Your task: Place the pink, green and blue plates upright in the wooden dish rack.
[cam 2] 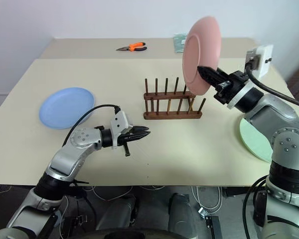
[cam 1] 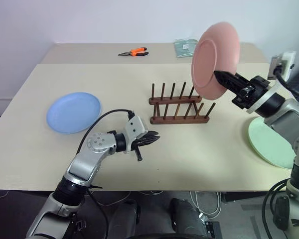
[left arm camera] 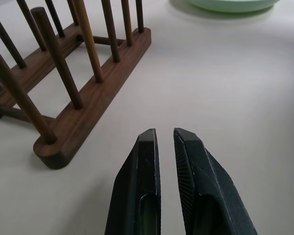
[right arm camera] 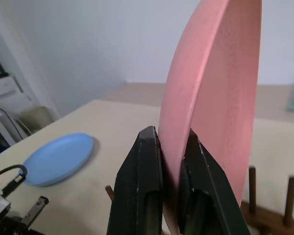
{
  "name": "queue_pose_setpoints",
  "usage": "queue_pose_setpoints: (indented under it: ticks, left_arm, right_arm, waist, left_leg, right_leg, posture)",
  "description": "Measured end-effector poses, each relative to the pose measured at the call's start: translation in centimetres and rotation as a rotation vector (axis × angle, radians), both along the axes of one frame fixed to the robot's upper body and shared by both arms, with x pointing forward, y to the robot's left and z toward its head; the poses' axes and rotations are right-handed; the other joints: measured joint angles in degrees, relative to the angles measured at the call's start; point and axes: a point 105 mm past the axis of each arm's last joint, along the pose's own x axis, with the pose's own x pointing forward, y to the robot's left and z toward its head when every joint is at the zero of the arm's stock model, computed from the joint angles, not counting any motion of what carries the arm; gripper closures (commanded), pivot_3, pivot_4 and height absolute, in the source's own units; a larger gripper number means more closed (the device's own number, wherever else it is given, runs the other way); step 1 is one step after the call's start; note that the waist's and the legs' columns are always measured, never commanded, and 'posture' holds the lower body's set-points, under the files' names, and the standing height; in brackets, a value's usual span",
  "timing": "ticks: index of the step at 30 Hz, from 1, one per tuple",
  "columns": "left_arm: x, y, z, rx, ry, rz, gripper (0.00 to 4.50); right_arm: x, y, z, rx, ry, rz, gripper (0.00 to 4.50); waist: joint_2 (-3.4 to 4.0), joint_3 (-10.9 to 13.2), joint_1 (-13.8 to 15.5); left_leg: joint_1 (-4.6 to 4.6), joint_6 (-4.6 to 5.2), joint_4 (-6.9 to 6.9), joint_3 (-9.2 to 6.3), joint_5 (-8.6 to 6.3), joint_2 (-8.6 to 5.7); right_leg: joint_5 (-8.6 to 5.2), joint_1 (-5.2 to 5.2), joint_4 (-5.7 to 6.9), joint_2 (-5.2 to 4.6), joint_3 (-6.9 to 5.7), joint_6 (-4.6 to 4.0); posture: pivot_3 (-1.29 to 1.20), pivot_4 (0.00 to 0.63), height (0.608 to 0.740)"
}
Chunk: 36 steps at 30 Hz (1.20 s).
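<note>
My right gripper [cam 1: 220, 76] is shut on the rim of the pink plate [cam 1: 215, 59], holding it upright in the air above the right end of the wooden dish rack [cam 1: 178, 106]. The rack stands at the table's middle with no plate in it. The blue plate [cam 1: 73, 112] lies flat at the left. The green plate [cam 1: 271, 143] lies flat at the right edge, partly behind my right arm. My left gripper [cam 1: 154, 137] hovers low, shut on nothing, just in front of the rack's left end.
Orange-handled pliers [cam 1: 133, 52] and a small greenish packet [cam 1: 186, 47] lie on the far table. A white box with a cable [cam 1: 283, 63] is mounted on my right arm. The table's front edge [cam 1: 149, 189] runs below my left arm.
</note>
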Motion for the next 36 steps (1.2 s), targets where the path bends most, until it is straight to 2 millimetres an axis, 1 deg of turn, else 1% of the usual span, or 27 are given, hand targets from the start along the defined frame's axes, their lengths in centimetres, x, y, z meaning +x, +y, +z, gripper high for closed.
queue_pose_setpoints:
  ticks: [2,7,10,13,16,18,19,20,21,22,23,25,26,27,30,33,34,36]
  left_arm:
    - [-0.1,0.0,-0.1,-0.003,0.003,0.003,3.99]
    - [-0.2,0.0,0.0,-0.006,0.0,0.002,3.99]
    - [-0.2,0.0,0.0,-0.006,-0.001,0.003,3.99]
    - [-0.2,0.0,0.0,-0.006,-0.001,0.003,3.99]
    - [-0.2,-0.1,-0.1,-0.005,0.0,0.001,3.99]
    - [-0.4,0.0,-0.2,-0.002,0.004,-0.002,3.99]
    - [-0.5,0.0,-0.3,-0.002,0.009,-0.002,3.99]
    - [-0.5,0.0,-0.4,0.0,0.013,-0.003,3.99]
    - [-0.7,-0.3,-0.5,-0.001,0.015,-0.016,3.99]
    - [-0.8,-0.5,-0.6,-0.001,0.018,-0.028,3.99]
    - [-0.9,-0.4,-0.7,0.003,0.023,-0.031,3.99]
    - [-0.9,-0.7,-0.7,0.001,0.026,-0.046,3.99]
    - [-1.0,-1.0,-0.6,-0.003,0.019,-0.057,3.99]
    - [-1.1,-1.3,-0.4,-0.002,0.012,-0.072,3.99]
    - [-1.3,-2.0,-0.2,-0.004,0.001,-0.112,3.99]
    - [-1.3,-2.0,-0.4,0.0,0.004,-0.115,3.99]
    - [-1.3,-1.9,-0.4,0.002,0.005,-0.114,3.99]
    - [-1.3,-1.8,-0.5,0.008,0.005,-0.113,3.99]
  right_arm:
    - [0.4,-0.1,-0.5,0.005,0.026,-0.015,4.45]
    - [2.0,-1.2,-2.5,0.039,0.119,-0.091,4.45]
    - [2.4,-1.5,-2.7,0.04,0.139,-0.109,3.36]
    - [2.8,-2.1,-2.3,0.006,0.093,-0.167,1.92]
    - [2.8,-4.0,-0.8,-0.02,-0.006,-0.27,1.92]
    - [2.2,-6.8,0.1,-0.062,-0.045,-0.367,1.92]
    - [1.7,-8.5,0.2,-0.08,-0.046,-0.421,1.92]
    - [1.3,-9.7,-0.1,-0.109,-0.038,-0.459,1.92]
    - [0.3,-11.0,-1.7,-0.211,0.008,-0.491,1.92]
    - [-1.0,-11.9,-4.1,-0.364,0.083,-0.492,1.92]
    - [-1.9,-12.2,-6.6,-0.45,0.17,-0.468,1.92]
    - [-3.5,-12.0,-11.0,-0.551,0.311,-0.406,1.92]
    - [-3.9,-11.7,-12.4,-0.579,0.352,-0.381,1.92]
    - [-4.2,-11.5,-13.2,-0.613,0.373,-0.371,1.92]
    - [-4.3,-11.9,-14.9,-0.736,0.408,-0.423,1.92]
    - [-4.3,-12.4,-16.4,-0.802,0.443,-0.457,2.67]
    - [-4.3,-12.5,-16.8,-0.807,0.454,-0.466,3.17]
    - [-4.1,-12.6,-16.8,-0.812,0.448,-0.487,4.13]
  waist:
    - [0.0,0.0,-0.2]
    - [0.02,0.0,-0.1]
    - [0.02,0.0,-0.1]
    - [0.02,0.0,-0.1]
    - [0.02,0.0,0.0]
    - [0.0,0.0,0.3]
    - [0.0,0.0,0.2]
    - [0.0,0.0,0.2]
    - [-0.01,0.0,0.3]
    - [-0.03,0.0,0.5]
    - [-0.1,0.0,0.2]
    - [0.07,0.0,-0.4]
    - [0.15,0.0,-0.9]
    - [0.18,0.0,-1.4]
    - [0.13,0.0,-1.5]
    - [0.11,0.0,-1.3]
    - [0.11,0.0,-1.2]
    - [0.09,0.0,-1.1]
  left_leg:
    - [0.03,0.0,-0.01,0.03,0.0,0.02]
    - [0.03,0.0,-0.01,0.06,0.0,0.02]
    - [0.02,0.0,-0.01,0.05,0.0,0.02]
    - [0.03,0.0,-0.01,0.06,0.0,0.01]
    - [0.0,0.0,-0.01,0.07,0.0,0.0]
    - [-0.02,0.01,0.0,0.03,0.0,-0.03]
    - [-0.02,0.02,0.0,0.03,-0.01,-0.04]
    - [-0.02,0.03,-0.01,0.04,-0.01,-0.04]
    - [-0.02,0.04,-0.03,0.02,-0.02,-0.04]
    - [0.0,0.07,-0.04,0.02,-0.04,-0.02]
    - [0.04,0.12,-0.03,0.06,-0.07,0.02]
    - [0.09,0.12,-0.03,0.28,-0.07,0.05]
    - [0.09,0.12,-0.02,0.4,-0.07,0.06]
    - [0.08,0.12,0.0,0.45,-0.07,0.07]
    - [0.11,0.11,0.01,0.52,-0.08,0.13]
    - [0.08,0.12,0.04,0.47,-0.07,0.11]
    - [0.06,0.12,0.04,0.45,-0.07,0.09]
    - [0.05,0.12,0.04,0.44,-0.07,0.06]
  right_leg:
    - [0.0,0.0,0.01,0.02,0.01,0.0]
    - [0.0,0.0,0.02,0.03,0.01,0.0]
    - [0.01,-0.01,0.02,0.03,0.01,0.02]
    - [0.01,-0.01,0.02,0.03,0.01,0.03]
    - [0.01,-0.01,0.0,0.02,0.01,0.04]
    - [0.01,0.03,-0.04,0.01,0.0,0.1]
    - [0.01,0.04,-0.07,0.0,0.01,0.1]
    - [0.01,0.05,-0.07,0.0,0.01,0.1]
    - [-0.01,0.06,-0.07,0.0,-0.01,0.12]
    - [-0.07,0.09,-0.04,0.0,-0.09,0.2]
    - [-0.08,0.1,-0.02,0.02,-0.09,0.19]
    - [-0.17,0.07,-0.01,0.0,0.08,0.27]
    - [-0.17,0.07,0.01,-0.01,0.16,0.24]
    - [-0.16,0.07,0.04,-0.02,0.19,0.23]
    - [-0.16,0.2,0.05,-0.02,0.17,0.18]
    - [-0.15,-0.01,0.02,-0.02,0.16,0.19]
    - [-0.14,-0.02,0.0,-0.03,0.17,0.19]
    - [-0.11,-0.01,-0.03,-0.05,0.18,0.21]
  posture:
    - [0.0,0.15,0.74]
    - [0.0,0.15,0.74]
    - [0.0,0.15,0.74]
    - [0.0,0.15,0.74]
    - [0.0,0.15,0.74]
    - [0.0,0.15,0.74]
    - [0.0,0.15,0.74]
    - [0.0,0.15,0.74]
    - [0.0,0.15,0.74]
    - [0.0,0.15,0.74]
    - [0.0,0.15,0.74]
    - [0.0,0.15,0.74]
    - [0.0,0.15,0.74]
    - [0.0,0.15,0.74]
    - [0.0,0.15,0.74]
    - [0.0,0.15,0.74]
    - [0.0,0.15,0.74]
    - [0.0,0.15,0.74]
